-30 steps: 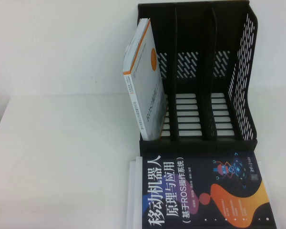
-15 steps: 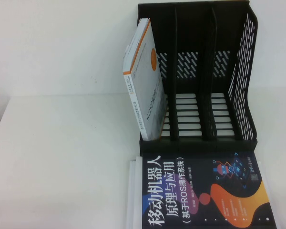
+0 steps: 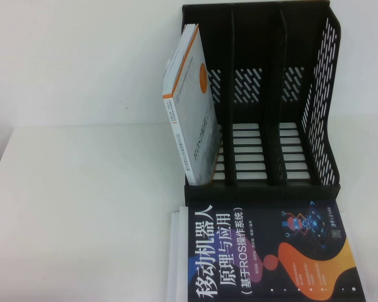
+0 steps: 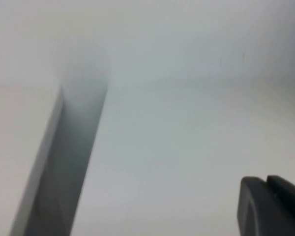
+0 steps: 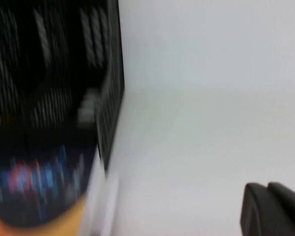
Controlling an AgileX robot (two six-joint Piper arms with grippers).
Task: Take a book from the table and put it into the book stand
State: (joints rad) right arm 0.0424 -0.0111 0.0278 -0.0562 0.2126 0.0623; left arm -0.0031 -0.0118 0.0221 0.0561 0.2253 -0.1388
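The dark navy book with big white characters and orange and purple blobs lies flat on the white table, just in front of the black three-slot book stand. The stand's middle and right slots hold nothing. Neither gripper shows in the high view. My right gripper is shut and empty over bare table, off to the side of the book and the stand. My left gripper is shut and empty above bare table.
A white book with an orange stripe leans in the stand's left slot. Another white book lies under the dark book, its edge sticking out on the left. The left wrist view shows a table edge.
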